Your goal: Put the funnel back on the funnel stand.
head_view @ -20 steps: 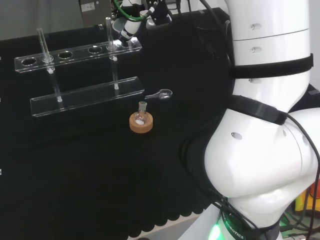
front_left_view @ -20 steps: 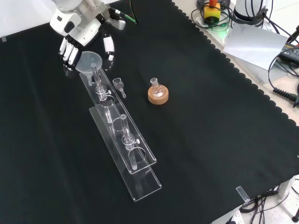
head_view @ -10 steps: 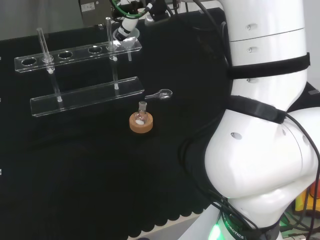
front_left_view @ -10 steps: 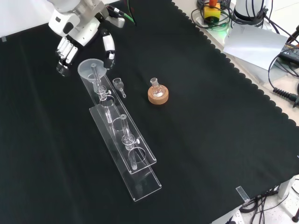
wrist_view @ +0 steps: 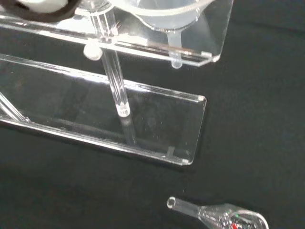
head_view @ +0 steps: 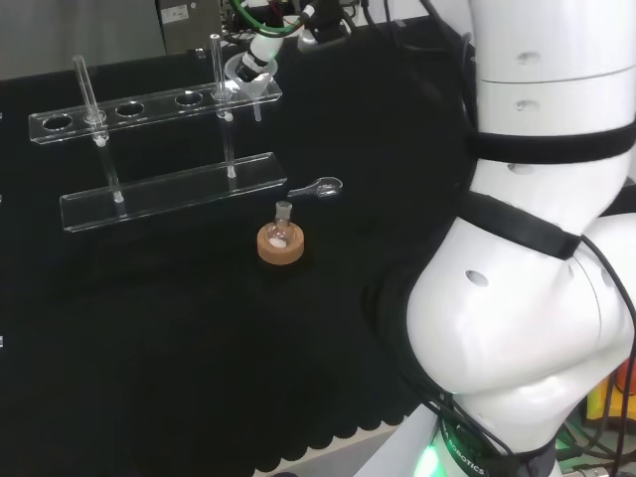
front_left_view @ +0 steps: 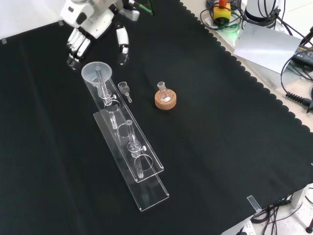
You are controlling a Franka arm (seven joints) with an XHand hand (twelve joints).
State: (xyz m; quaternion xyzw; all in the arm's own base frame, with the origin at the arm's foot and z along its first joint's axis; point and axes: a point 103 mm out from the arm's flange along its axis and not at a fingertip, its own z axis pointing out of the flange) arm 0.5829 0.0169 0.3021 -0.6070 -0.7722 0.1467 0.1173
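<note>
The clear funnel (front_left_view: 97,72) sits upright in the end hole of the clear funnel stand (front_left_view: 129,142), its stem hanging below the upper shelf. In the head view the funnel (head_view: 248,76) rests at the right end of the stand (head_view: 149,104). The hand (front_left_view: 93,23) hovers just beyond that end, fingers relaxed and spread, touching nothing. In the head view the hand (head_view: 266,45) is above and behind the funnel. The wrist view looks down past the funnel (wrist_view: 157,12) onto the stand's shelf (wrist_view: 143,45) and base plate (wrist_view: 95,119).
A small glass piece (front_left_view: 124,89) lies on the cloth beside the stand. A small flask on a cork ring (front_left_view: 165,98) stands to its right in the front view. Two thin rods rise from the stand. The cloth's scalloped edge (front_left_view: 230,49) runs along the right.
The hand let go of the funnel, leaving it seated in the stand's end hole, and has drawn up and away from it with its fingers spread.
</note>
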